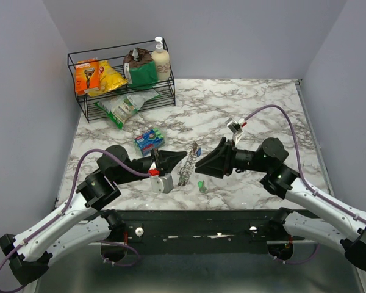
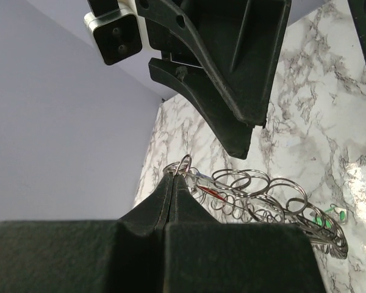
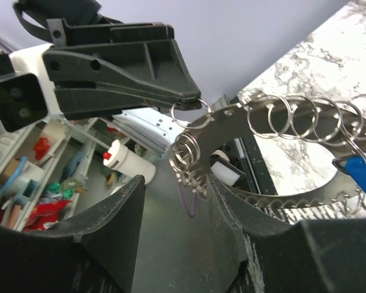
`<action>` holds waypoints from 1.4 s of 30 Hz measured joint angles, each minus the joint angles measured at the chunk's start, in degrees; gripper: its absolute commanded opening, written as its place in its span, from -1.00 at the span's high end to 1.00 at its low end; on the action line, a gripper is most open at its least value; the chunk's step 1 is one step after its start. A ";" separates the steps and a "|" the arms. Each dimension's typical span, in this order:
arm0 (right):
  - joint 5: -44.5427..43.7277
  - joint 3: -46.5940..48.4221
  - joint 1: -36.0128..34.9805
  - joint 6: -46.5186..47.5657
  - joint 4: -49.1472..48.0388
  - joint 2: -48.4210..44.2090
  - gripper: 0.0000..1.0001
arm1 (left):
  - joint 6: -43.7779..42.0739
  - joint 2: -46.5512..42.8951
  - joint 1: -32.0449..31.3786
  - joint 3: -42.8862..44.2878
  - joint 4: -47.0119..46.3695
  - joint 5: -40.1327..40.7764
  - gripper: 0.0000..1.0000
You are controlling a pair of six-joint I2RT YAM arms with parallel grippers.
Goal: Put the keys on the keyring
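The keyring [image 1: 187, 163] is a long metal holder strung with several small split rings, held up between both arms over the table's front middle. My left gripper [image 2: 175, 177] is shut on one small ring [image 2: 183, 166] at the holder's end. In the right wrist view that same ring [image 3: 186, 113] hangs from the left fingers [image 3: 128, 79]. My right gripper [image 3: 175, 180] stands open, with a cluster of rings [image 3: 186, 155] just above its gap. A blue key [image 3: 360, 174] hangs on the holder. A green key [image 1: 202, 185] lies on the marble below.
A black wire basket [image 1: 85, 110] with packets and a bottle [image 1: 161, 60] stands at the back left. A blue box [image 1: 149, 141] lies behind the left gripper. A small white camera [image 1: 235, 126] sits on the right gripper. A grey block [image 1: 162, 182] is fixed to the left gripper.
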State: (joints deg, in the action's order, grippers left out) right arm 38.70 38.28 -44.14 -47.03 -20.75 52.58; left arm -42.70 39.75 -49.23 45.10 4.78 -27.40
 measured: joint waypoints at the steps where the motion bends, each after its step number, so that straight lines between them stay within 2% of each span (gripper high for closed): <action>1: -0.07 0.00 0.00 -0.50 -0.52 0.11 -0.05 | 0.04 0.00 0.00 0.00 0.00 0.00 1.00; 12: -0.33 -0.07 0.00 -3.67 -2.86 2.32 -0.04 | 0.39 0.00 0.00 -0.02 0.00 0.00 1.00; 18: -0.74 -0.33 0.00 -5.40 -5.31 3.06 0.03 | 0.59 0.00 -0.02 -0.02 0.00 -0.02 1.00; 42: -1.70 -2.64 0.00 -13.09 -14.56 8.02 0.02 | 0.79 0.15 0.00 -0.02 0.00 0.00 1.00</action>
State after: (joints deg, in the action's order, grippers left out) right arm 36.99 35.64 -44.14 -60.12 -35.31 60.60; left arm -41.91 39.90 -49.23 45.08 4.78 -27.40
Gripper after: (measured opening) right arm 0.489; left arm 0.008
